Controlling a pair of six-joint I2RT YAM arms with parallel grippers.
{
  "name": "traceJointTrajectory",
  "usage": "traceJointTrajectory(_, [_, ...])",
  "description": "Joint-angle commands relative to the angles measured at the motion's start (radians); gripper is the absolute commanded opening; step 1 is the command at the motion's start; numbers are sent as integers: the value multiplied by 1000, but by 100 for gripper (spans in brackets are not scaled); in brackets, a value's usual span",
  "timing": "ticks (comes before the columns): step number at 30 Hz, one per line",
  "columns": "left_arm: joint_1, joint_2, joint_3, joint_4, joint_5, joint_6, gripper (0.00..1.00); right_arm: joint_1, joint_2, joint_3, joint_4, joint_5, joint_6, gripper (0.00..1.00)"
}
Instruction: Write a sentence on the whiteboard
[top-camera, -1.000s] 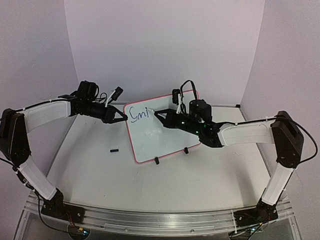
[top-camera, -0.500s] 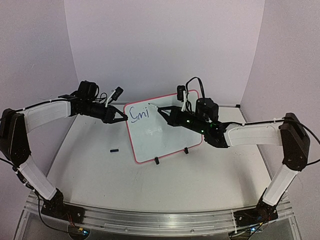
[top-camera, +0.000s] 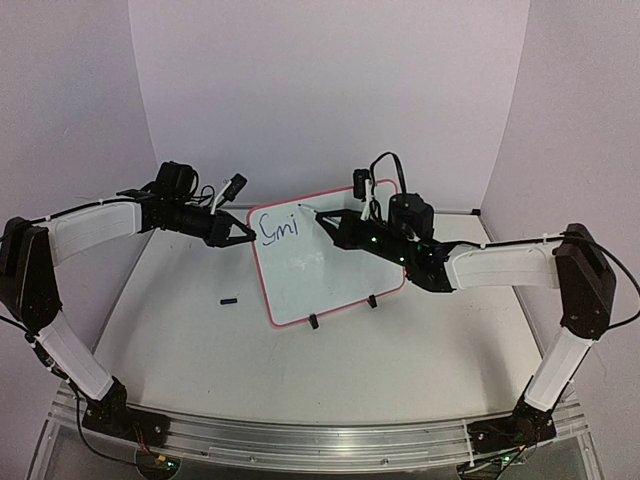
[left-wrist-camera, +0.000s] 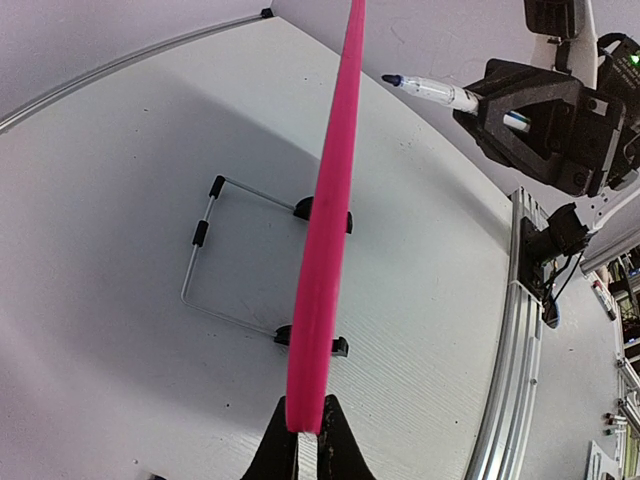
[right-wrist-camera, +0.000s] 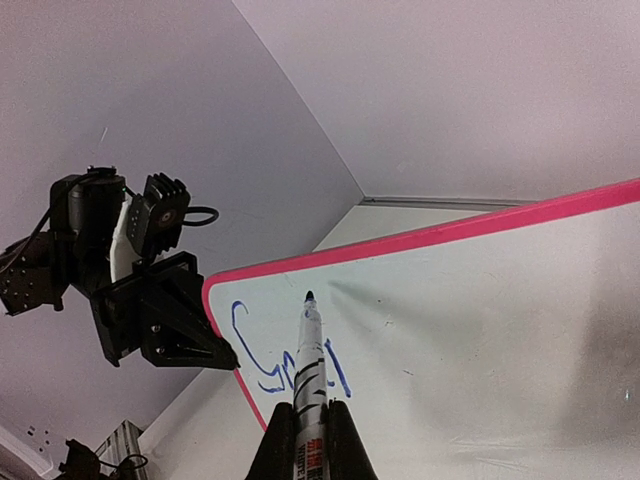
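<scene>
Pinching the whiteboard (top-camera: 310, 285) frame is the left gripper (top-camera: 243, 237); right gripper (top-camera: 322, 223) grasps marker (right-wrist-camera: 310, 360).

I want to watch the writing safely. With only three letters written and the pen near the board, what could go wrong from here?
The whiteboard leans on a thin wire stand and the left gripper pinches only one side edge, so a hard push from the marker in the right gripper might swing or tip it. The letters are wide, so the line may run out of room.
</scene>
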Motion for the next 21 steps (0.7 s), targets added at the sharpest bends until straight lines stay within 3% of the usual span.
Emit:
traceJointTrajectory(1, [-36,20,12,-57,-26,33,0,-10,27,45,17,5,-2,0])
traceJointTrajectory(21, [-40,22,14,-60,-30,36,0,-16,20,-55,11,5,47,0])
